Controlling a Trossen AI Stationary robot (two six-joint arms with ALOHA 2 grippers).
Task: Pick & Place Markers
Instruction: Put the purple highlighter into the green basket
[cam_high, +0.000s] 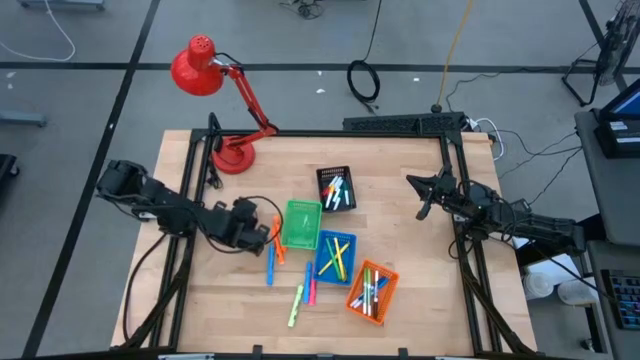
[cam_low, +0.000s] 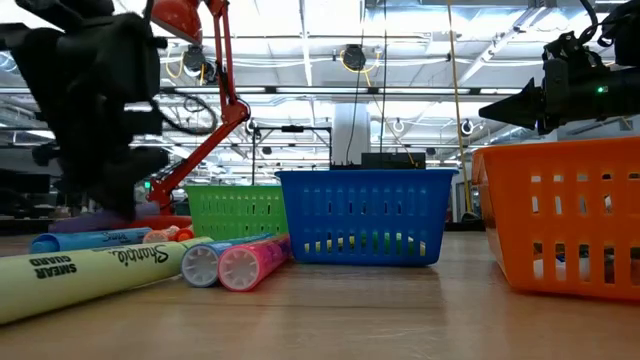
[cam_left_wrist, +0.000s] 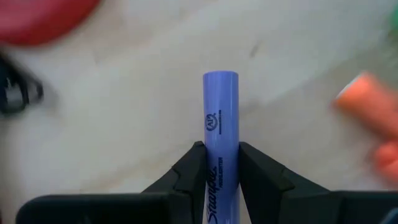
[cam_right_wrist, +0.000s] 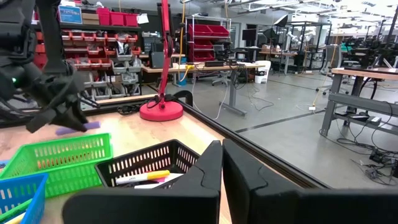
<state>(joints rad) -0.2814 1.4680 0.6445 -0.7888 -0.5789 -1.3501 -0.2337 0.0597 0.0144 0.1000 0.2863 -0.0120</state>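
My left gripper (cam_high: 266, 236) hovers just left of the green basket (cam_high: 301, 224), shut on a lavender marker (cam_left_wrist: 221, 99). More markers lie flat on the table near it: a blue one (cam_high: 270, 266), an orange one (cam_high: 280, 250), a pink one (cam_high: 313, 291) and a yellow-green one (cam_high: 296, 306). Others fill the black basket (cam_high: 335, 188), the blue basket (cam_high: 334, 256) and the orange basket (cam_high: 372, 290). My right gripper (cam_high: 422, 198) waits shut and empty at the table's right side, above the wood. My left gripper pinches the lavender marker between its two fingers (cam_left_wrist: 189, 171) on the printed barrel (cam_left_wrist: 217, 165). The fingers come from above and lie across the marker. In the right wrist view the marker (cam_right_wrist: 79, 128) hangs level under the gripper, clear of the table.
A red desk lamp (cam_high: 215, 75) stands with its base (cam_high: 234, 155) at the far left of the table. A black frame rail (cam_high: 405, 124) runs along the far edge. Bare wood shows at the near left and right of the baskets.
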